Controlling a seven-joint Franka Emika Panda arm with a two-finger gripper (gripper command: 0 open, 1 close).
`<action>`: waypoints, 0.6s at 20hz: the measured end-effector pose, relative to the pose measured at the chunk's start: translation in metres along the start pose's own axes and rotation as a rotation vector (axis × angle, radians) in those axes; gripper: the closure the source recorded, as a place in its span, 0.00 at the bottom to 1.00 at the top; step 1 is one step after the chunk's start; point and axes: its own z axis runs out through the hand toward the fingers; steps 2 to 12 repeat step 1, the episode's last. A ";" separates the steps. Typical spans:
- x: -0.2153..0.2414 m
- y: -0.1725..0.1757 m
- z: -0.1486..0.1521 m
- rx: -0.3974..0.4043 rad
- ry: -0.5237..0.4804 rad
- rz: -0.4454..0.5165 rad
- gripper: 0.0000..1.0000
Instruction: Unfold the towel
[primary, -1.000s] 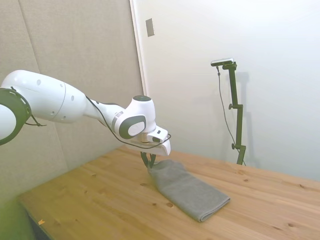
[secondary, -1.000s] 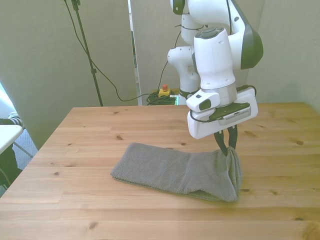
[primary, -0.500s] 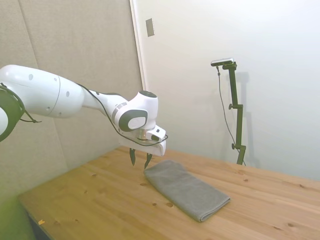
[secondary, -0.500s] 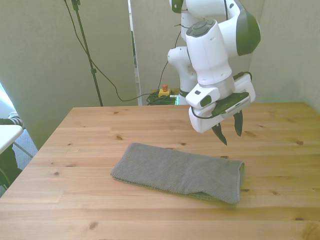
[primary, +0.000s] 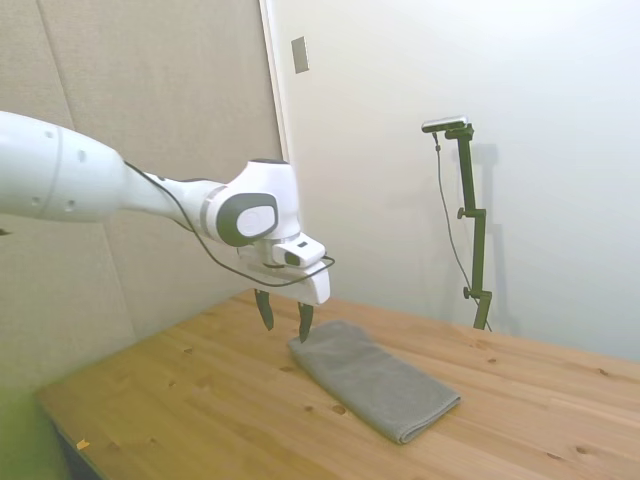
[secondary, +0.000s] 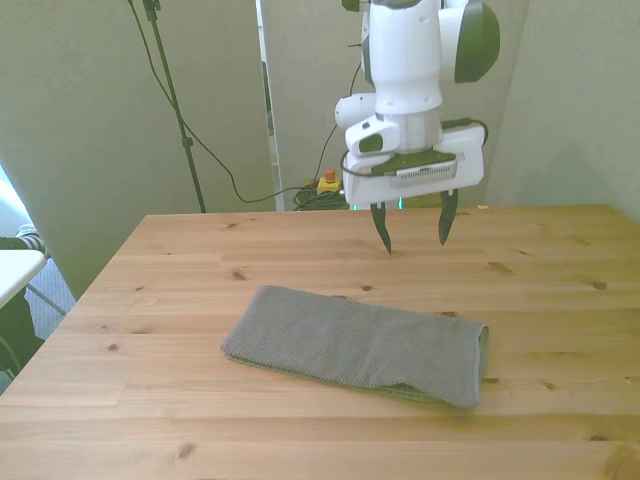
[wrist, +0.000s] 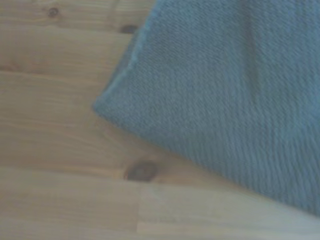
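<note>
- The towel (secondary: 355, 345) lies folded flat on the surface (secondary: 180, 420), a long grey strip near the middle, running from the front view's left to its right.
- Its right-hand end in the front view shows stacked layers, with a lower layer peeping out along the near edge.
- The gripper (secondary: 412, 226) hangs in the air beyond the towel's far edge, clear of the cloth, fingers pointing down.
- The fingers are spread apart and hold nothing; open space shows between them in both the side view (primary: 284, 316) and the front view.
- In the wrist view one towel corner (wrist: 107, 105) sits on bare wood, blurred, its edge showing a thin seam.
- Step in hand, as I judge it: no grasp is held, and the towel is not yet unfolded, and the arm has just let go of it and is drawing up and away.
- The next move calls for coming down on one end or corner, pinching only the top layer, then lifting and carrying it across so the fold opens.
- Risk: taking all layers together would merely drag or lift the whole bundle.
</note>
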 end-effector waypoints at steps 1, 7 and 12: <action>-0.015 0.008 -0.007 -0.013 0.022 0.040 0.00; -0.015 0.008 -0.007 -0.013 0.022 0.040 0.00; -0.015 0.008 -0.007 -0.013 0.022 0.040 0.00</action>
